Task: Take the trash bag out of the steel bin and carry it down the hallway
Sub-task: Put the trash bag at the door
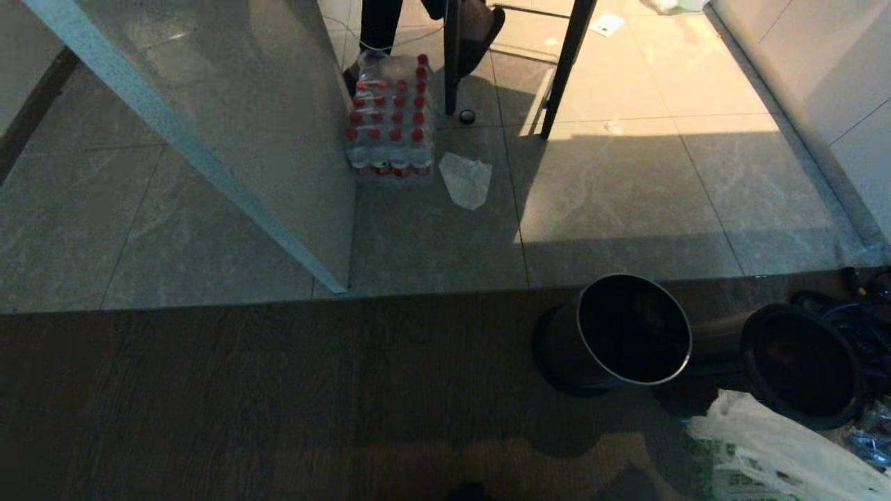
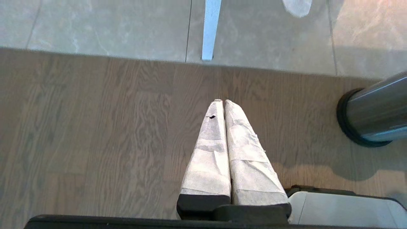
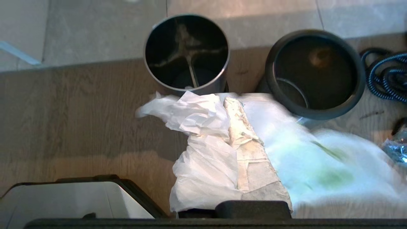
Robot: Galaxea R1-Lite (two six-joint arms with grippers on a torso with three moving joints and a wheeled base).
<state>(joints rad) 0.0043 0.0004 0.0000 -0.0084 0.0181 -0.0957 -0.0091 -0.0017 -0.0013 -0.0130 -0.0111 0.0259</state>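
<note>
The trash bag (image 3: 203, 159), thin white plastic with green print, hangs clear of the bins; it also shows at the lower right of the head view (image 1: 766, 445). My right gripper (image 3: 222, 101) is shut on a crumpled fold of it, and the plastic covers one finger. The steel bin (image 1: 800, 362), black-rimmed with a dark inside, stands just beyond the bag (image 3: 314, 73) and looks empty. My left gripper (image 2: 222, 101) hangs shut over the wood floor with nothing in it. The hallway's pale tiles (image 1: 626, 181) begin beyond the wood strip.
A second metal bin (image 1: 612, 330) with a bare steel rim stands left of the black-rimmed one. A pack of red-capped bottles (image 1: 391, 122) and a flat white scrap (image 1: 466, 179) lie on the tiles beside a slanted panel (image 1: 209, 139). Cables (image 1: 856, 313) lie at far right.
</note>
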